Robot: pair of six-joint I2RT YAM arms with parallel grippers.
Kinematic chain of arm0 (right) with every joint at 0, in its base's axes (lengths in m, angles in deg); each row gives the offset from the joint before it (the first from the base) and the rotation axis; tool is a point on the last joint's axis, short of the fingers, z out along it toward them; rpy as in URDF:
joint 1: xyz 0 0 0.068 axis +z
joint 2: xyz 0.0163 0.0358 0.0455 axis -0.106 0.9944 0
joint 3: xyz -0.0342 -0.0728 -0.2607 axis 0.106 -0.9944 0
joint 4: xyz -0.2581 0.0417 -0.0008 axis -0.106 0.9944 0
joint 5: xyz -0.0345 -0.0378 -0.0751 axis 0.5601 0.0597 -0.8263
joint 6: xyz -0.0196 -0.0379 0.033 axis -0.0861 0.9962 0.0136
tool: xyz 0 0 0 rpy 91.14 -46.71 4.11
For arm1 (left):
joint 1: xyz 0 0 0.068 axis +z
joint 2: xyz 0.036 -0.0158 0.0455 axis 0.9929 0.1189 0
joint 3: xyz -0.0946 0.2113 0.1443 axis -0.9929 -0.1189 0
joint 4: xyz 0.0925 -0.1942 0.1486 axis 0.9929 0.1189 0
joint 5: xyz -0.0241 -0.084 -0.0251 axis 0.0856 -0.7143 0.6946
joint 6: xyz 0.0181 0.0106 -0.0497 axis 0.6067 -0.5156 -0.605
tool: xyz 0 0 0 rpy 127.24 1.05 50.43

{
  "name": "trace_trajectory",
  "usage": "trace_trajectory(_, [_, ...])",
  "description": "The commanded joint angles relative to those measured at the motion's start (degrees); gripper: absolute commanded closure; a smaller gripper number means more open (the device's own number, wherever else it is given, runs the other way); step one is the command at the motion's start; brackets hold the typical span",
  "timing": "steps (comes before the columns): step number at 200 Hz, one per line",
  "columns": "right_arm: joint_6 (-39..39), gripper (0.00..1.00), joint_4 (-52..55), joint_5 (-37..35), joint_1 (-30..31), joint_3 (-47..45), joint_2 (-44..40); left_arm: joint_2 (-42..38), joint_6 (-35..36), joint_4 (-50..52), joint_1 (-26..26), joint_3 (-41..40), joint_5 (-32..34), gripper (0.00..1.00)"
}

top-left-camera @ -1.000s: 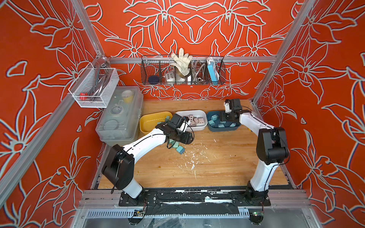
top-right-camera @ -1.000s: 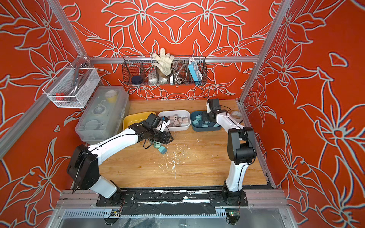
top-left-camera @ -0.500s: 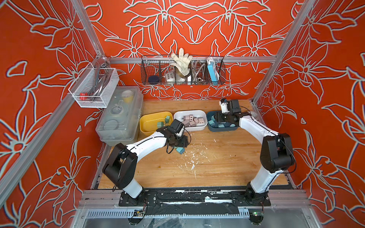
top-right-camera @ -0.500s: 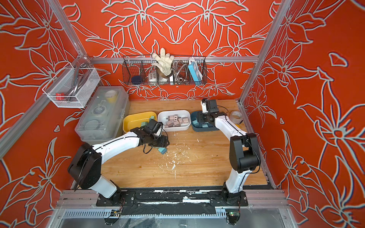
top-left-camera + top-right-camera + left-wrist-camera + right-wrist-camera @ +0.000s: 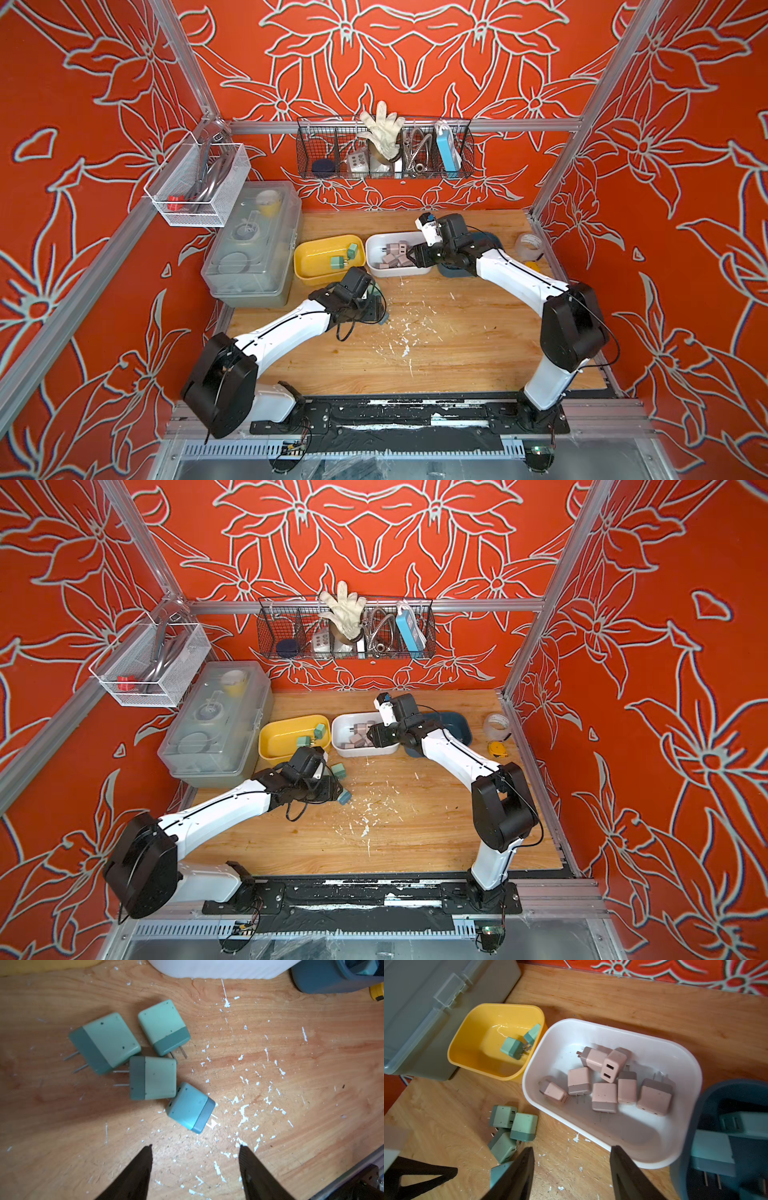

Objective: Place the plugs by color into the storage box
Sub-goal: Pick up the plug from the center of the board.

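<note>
Picking step in hand. Left gripper (image 5: 195,1147) hovering, jaws wide, empty, over blue plug (image 5: 190,1107) lying just beside three mint plugs (image 5: 152,1077), left-middle of table, before yellow bin (image 5: 455,1043). Right gripper (image 5: 572,1148) hanging open, empty. Next probably needing: lowering astride one plug, sparing neighbours.

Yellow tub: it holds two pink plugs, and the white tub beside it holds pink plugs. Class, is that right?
No. The two plugs in the yellow tub are mint green, as the right wrist view shows; the white tub beside it holds pink plugs.

claw (image 5: 195,1151) open, empty, near blue plug (image 5: 188,1106).
</note>
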Motion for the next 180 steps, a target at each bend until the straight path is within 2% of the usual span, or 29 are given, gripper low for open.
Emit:
trace_trajectory(1, [-0.9, 0.37, 2.7, -1.0, 1.8, -1.6, -3.9, -4.8, -0.7, -1.5, 0.1, -3.8, 1.2, 0.32])
trace_trajectory(30, [-1.1, 0.37, 3.5, -1.7, 4.3, -7.6, -8.2, -10.1, -2.2, -4.9, 0.1, -9.5, 4.2, 0.31])
trace_trajectory(55, [-1.2, 0.37, 3.3, -2.2, 5.1, -12.9, -10.2, -11.7, -2.1, -8.1, 0.1, -12.3, 6.5, 0.3])
trace_trajectory(73, [-1.7, 0.37, 2.8, -2.5, 5.4, -15.9, -10.7, -10.1, -1.8, -9.2, 0.1, -12.4, 5.7, 0.29])
trace_trajectory(106, [-3.4, 0.37, -0.3, -2.6, 6.0, -20.2, -11.6, -6.3, -2.5, -11.6, 0.0, -11.2, -0.1, 0.31])
trace_trajectory(180, [-3.1, 0.37, -0.5, -4.1, 6.1, -21.3, -11.9, 3.9, -1.2, -15.8, -0.2, -7.0, -0.9, 0.31])
